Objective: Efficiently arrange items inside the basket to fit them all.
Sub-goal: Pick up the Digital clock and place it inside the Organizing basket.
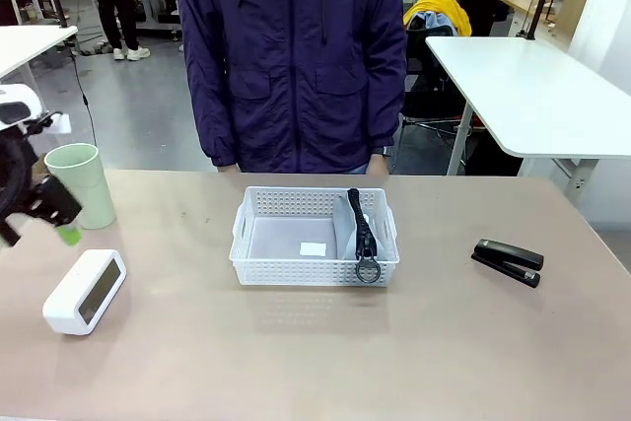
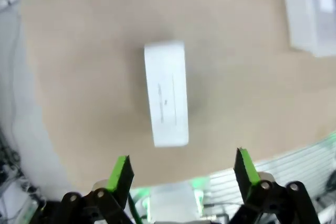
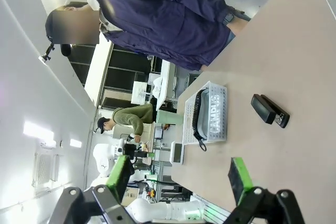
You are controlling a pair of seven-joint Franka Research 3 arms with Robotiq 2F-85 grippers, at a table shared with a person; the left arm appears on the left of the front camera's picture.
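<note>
Box (image 2: 166, 94), rigid, smooth and likely light, lies flat on the tabletop (image 2: 79, 77) straight ahead of the left jaws, which stand wide and empty, so a pinch across its long sides at mid-length looks surest.

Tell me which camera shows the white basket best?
The front view: the basket sits whole and sharp at mid-table, its inside open to sight, with a grey pouch at its right end. The right wrist view shows it small and turned sideways; the left wrist view catches a blurred corner.
</note>
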